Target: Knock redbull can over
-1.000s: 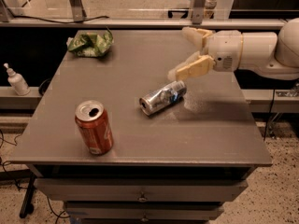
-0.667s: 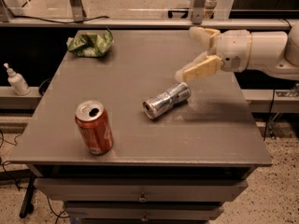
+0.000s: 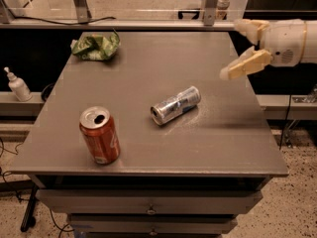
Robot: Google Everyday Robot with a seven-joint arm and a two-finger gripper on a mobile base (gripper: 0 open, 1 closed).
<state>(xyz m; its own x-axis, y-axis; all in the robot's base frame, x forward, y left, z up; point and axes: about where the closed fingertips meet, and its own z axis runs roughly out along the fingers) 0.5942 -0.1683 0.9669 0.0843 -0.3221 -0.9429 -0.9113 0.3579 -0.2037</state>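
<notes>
Camera view: redbull can [image 3: 176, 105] lower-left of tool [image 3: 234, 50]

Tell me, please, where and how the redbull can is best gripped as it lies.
Grip the redbull can across mid-body, from straight above. It lies on its side, length running front-left to back-right, so the round flanks are free for a pinch across that line. The gripper hangs open near the table's right edge, apart from it.

Tipped redbull can [image 3: 176, 105] lies on table [image 3: 148, 58]; spread claw [image 3: 231, 49] hovers at right edge
</notes>
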